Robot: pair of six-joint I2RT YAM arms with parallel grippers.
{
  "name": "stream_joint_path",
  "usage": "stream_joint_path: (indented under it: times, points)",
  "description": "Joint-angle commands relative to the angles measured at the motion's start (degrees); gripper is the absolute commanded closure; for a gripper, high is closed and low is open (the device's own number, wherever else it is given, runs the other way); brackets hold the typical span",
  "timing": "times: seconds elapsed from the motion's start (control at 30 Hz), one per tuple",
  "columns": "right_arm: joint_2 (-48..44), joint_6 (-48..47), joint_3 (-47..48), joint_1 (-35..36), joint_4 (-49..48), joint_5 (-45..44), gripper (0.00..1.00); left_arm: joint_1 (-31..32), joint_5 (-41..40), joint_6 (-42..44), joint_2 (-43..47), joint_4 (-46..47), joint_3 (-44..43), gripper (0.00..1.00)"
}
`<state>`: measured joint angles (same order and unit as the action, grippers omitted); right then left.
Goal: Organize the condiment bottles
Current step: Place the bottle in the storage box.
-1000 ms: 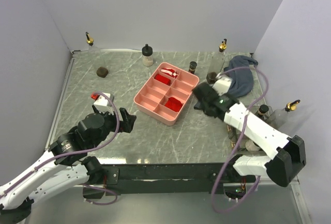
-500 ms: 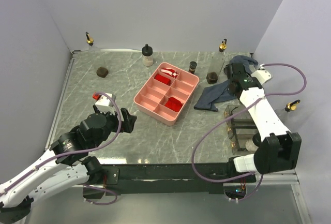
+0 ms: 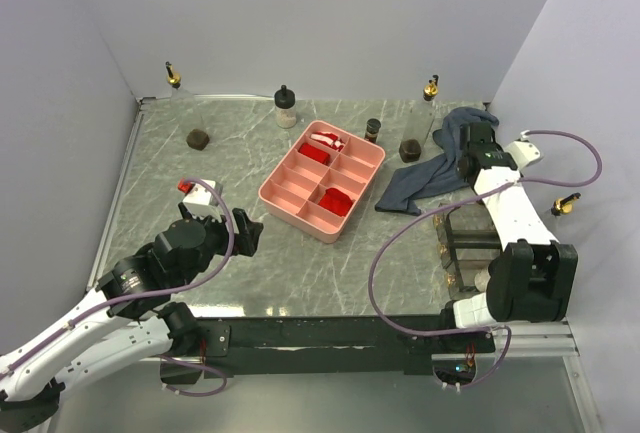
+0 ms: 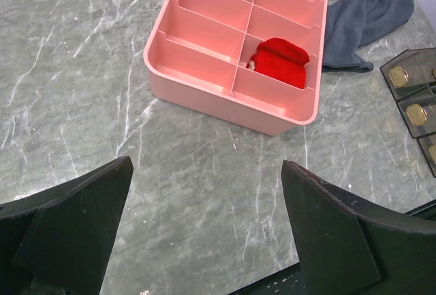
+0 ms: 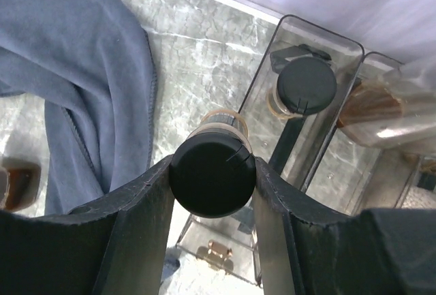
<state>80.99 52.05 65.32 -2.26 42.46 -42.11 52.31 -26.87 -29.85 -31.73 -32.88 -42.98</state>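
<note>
One black-capped bottle was clamped between the fingers of the right gripper, both fingers pressing on the sides of its cap. The wrist view showed it cap-on, held above the clear rack, just beside the blue-grey cloth. A second black-capped bottle stood upright in one rack compartment. A clear bottle with brown contents occupied the compartment next to it; whether it stood or lay could not be determined.

Four further bottles stood loose on the table:
- the left spouted bottle, in the back left corner;
- the cream bottle, at the back wall;
- the small dark bottle, just behind the far end of the pink tray;
- the right spouted bottle, at the back wall.

No bottle stood in the tray. A red pouch lay in one of its near compartments.

The left gripper hung over bare table in front of the tray, its jaws spread wide and holding nothing.
</note>
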Motion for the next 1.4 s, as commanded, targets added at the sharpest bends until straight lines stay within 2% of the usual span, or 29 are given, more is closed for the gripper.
stream_joint_path:
  times: [0.0,0.3,0.83,1.17,1.37]
  points:
    - [0.7,-1.6,-1.6,-2.2,-5.0,1.2,1.0,0.2,-1.2,-0.9,-0.1,-0.1,0.0,0.03]
    - [0.2,-1.3,-3.4,-3.6,-3.2,0.2,1.0,0.2,-1.3,-0.9,-0.1,-0.1,-0.1,0.03]
    - [-6.9,-1.6,-4.6,-3.6,0.4,0.6,1.0,0.2,-0.7,-0.7,-0.2,0.1,0.0,0.03]
    - [-5.6,-2.1,-7.2,-3.9,-1.5,0.4,1.0,0.3,-0.8,-0.9,0.3,0.1,0.1,0.03]
    - [-3.7,-4.6,-8.5,-5.6,-6.4,4.0,1.0,0.4,-1.1,-0.7,0.2,0.1,0.1,0.03]
